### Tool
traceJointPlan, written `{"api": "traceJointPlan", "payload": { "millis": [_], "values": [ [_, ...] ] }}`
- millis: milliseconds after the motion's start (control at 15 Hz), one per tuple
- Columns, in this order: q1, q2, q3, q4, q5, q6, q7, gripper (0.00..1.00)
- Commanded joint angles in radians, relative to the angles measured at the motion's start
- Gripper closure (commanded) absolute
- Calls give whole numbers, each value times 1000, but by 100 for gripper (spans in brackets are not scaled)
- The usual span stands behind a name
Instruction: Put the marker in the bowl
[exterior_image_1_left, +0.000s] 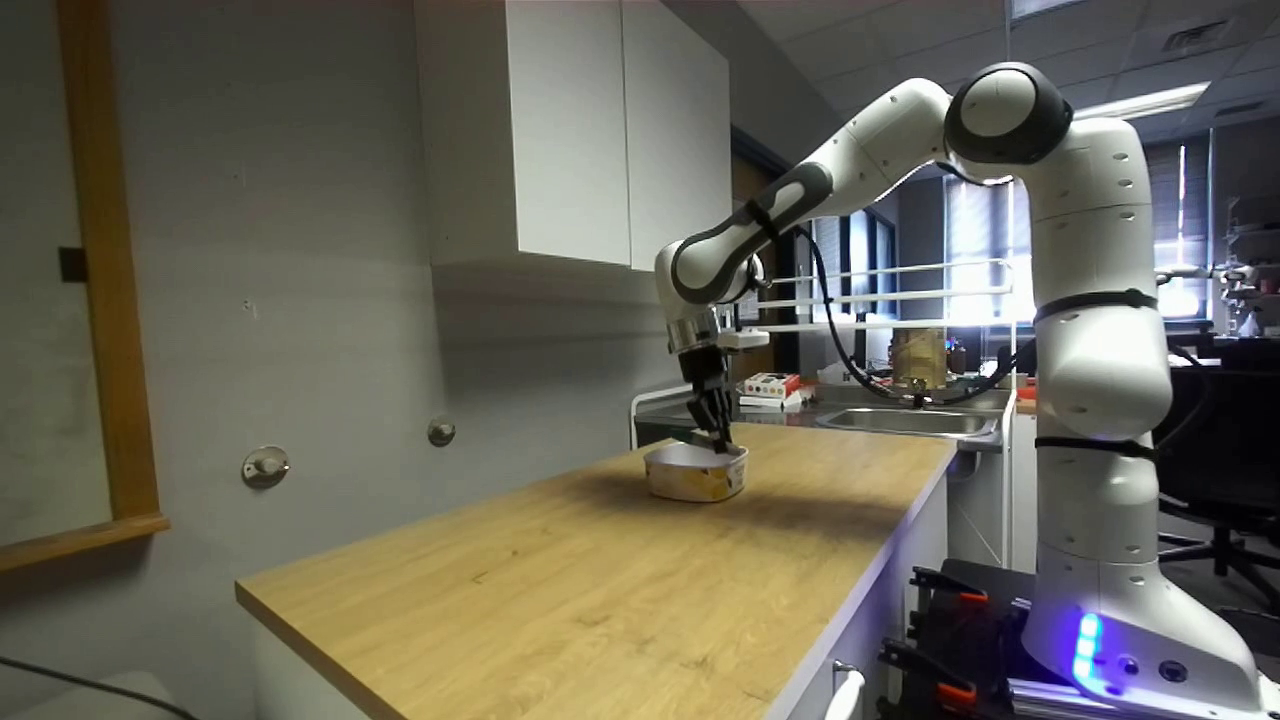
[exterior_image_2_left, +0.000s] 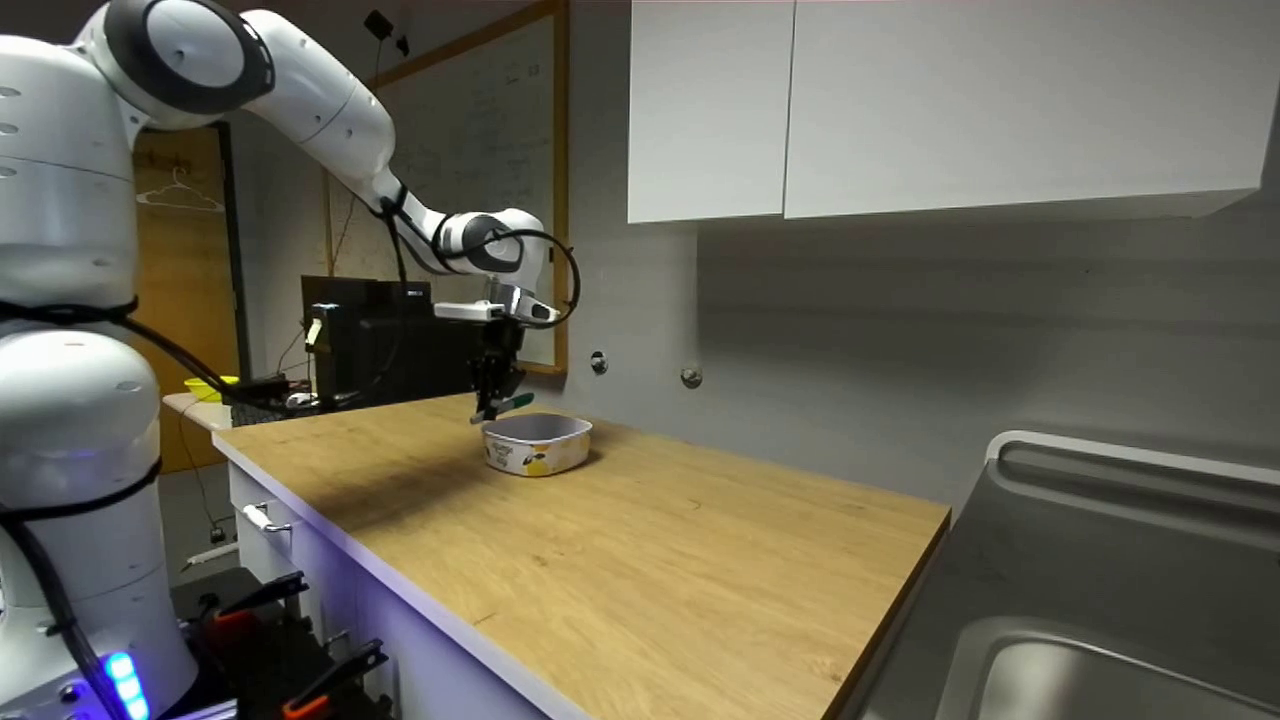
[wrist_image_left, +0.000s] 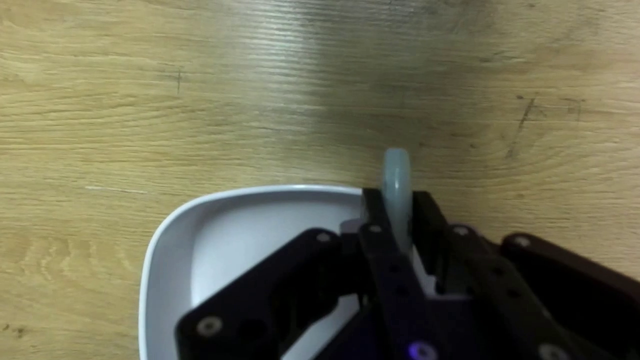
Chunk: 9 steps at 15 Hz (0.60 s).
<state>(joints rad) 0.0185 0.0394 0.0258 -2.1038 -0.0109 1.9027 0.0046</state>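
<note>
- Where the gripper (wrist_image_left: 398, 204) has its hold, one marker (wrist_image_left: 397, 177), slim; pale grey-green in the wrist view, green in an exterior view. Location: raised off the counter (exterior_image_2_left: 700, 560), at the edge of the bowl (exterior_image_2_left: 537, 458), its tip projecting past the rim in the wrist view. Whether it touches the rim cannot be told.
- Gripper, black, two-fingered, pointing downward; closed upon the marker, one finger to each side.
- Bowl, rounded-square, upright on the counter beneath the gripper; pale grey-white inside, whitish outside with yellow-orange printing on the wall.
- Counter, light wood-look top with a few small dark marks; pale front bearing a white handle (exterior_image_2_left: 258, 516) in an exterior view.
- Arm (exterior_image_1_left: 1095, 240), white with dark grey joint rings, extended over the counter from a base beside it; blue light (exterior_image_1_left: 1087, 645) at the base.
- Wall cabinets (exterior_image_2_left: 900, 110), white, mounted high in both exterior views.
- Sink (exterior_image_1_left: 905, 423), metal, just past one end of the counter.
- Board (exterior_image_2_left: 470, 140), wood-framed, on the wall.
</note>
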Motion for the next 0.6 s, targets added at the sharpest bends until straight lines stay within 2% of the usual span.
{"api": "traceJointPlan", "payload": {
  "millis": [0,200,267,333,533],
  "values": [
    [-5,17,-8,24,-6,-5,13,93],
    [-7,15,-12,25,-5,-10,12,90],
    [-7,15,-14,27,-4,-11,13,56],
    [-8,15,-13,28,-5,-14,13,55],
    [-6,13,-11,26,-8,-16,13,34]
  ]
}}
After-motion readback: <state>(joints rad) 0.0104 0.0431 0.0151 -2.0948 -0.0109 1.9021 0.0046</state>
